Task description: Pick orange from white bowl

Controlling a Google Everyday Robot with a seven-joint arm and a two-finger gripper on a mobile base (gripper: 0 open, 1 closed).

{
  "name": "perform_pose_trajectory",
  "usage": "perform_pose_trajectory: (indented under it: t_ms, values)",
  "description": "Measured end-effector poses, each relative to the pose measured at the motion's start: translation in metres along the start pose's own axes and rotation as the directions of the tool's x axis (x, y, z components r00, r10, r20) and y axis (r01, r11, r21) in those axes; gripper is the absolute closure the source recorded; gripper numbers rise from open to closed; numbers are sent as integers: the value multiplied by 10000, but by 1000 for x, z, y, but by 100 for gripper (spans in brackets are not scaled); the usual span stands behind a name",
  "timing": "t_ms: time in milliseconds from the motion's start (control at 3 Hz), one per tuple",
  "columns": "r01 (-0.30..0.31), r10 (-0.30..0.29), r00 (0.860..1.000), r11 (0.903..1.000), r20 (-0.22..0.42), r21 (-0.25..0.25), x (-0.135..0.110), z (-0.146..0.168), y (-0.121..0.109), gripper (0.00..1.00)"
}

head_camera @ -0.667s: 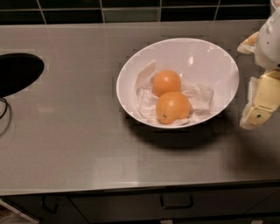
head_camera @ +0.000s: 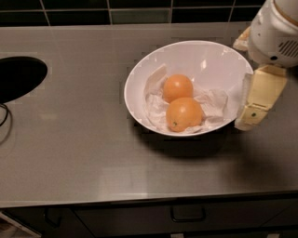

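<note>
The white bowl [head_camera: 209, 56] sits on the grey counter, lined with crumpled white paper. Two oranges lie in it, touching. The front, deeper-coloured one is the orange [head_camera: 184, 114], with a small dark stem dot low on its left side. The paler orange [head_camera: 177, 87] lies just behind it. My gripper [head_camera: 249, 72] is at the bowl's right rim, open and empty. Its near cream finger [head_camera: 258, 97] hangs just outside the rim, and the far finger [head_camera: 242, 41] shows behind the rim. The white wrist housing [head_camera: 274, 32] is above them.
A dark round sink opening [head_camera: 18, 76] is cut into the counter at the left, with a thin cable [head_camera: 4, 116] beside it. Dark tiles [head_camera: 139, 11] run along the back. A drawer handle [head_camera: 187, 214] is below the counter's front edge.
My gripper has moved left, closer to the bowl's right rim. The bowl and both oranges have not moved.
</note>
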State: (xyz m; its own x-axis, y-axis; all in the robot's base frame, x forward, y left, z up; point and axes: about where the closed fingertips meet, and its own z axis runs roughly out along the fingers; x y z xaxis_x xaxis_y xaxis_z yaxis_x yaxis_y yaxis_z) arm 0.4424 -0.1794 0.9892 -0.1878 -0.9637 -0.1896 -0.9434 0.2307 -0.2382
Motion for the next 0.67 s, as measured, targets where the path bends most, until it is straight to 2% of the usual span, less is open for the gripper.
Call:
perform_pose_trajectory:
  t_ms: [333, 667]
  values:
    - [313, -316, 9991, 9994, 280, 142, -49, -3, -5, 0]
    - [310, -314, 9991, 9994, 280, 141, -49, -3, -5, 0]
